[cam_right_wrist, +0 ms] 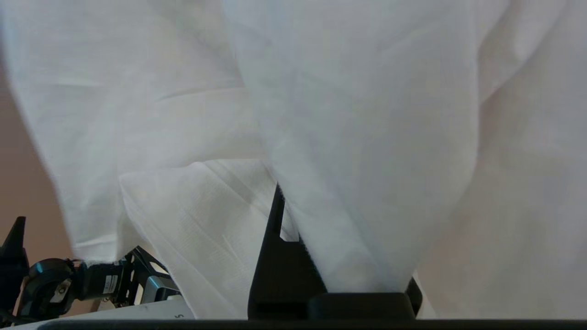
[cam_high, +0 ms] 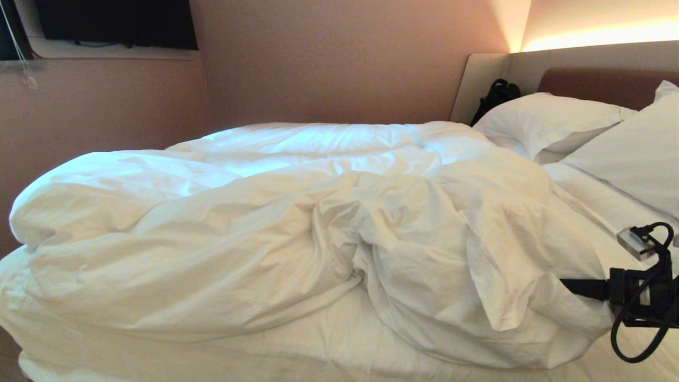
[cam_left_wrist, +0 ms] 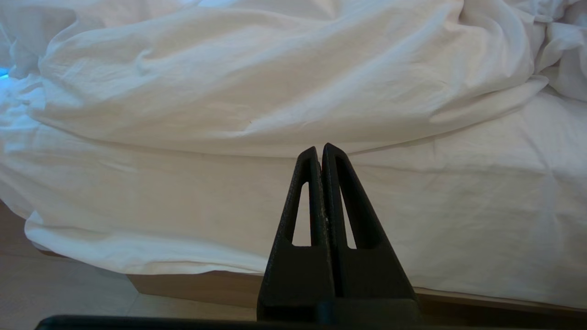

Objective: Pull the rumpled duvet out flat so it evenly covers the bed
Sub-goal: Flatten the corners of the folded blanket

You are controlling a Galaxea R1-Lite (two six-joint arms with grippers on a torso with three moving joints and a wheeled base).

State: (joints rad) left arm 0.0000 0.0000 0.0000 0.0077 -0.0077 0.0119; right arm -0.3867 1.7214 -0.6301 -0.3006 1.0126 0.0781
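because the duvet [cam_high: 297, 223] lies bunched in deep folds across the middle of the bed [cam_left_wrist: 192, 279], with bare sheet [cam_high: 329, 345] showing along the near edge and beside the pillows [cam_high: 551, 124], the right gripper [cam_high: 575, 287] has gone in at the near corner by the head end. its fingers sit buried in a flap of cloth, and the right wrist view shows them closed tight with duvet fabric draped over and between them, so it looks pinched and ready for pulling toward the pillows. that corner seems a sensible hold, since the slack gathers just beside it. the left gripper [cam_left_wrist: 321, 153] hangs low by the bed's side, jaws pressed together on nothing, apparently parked.
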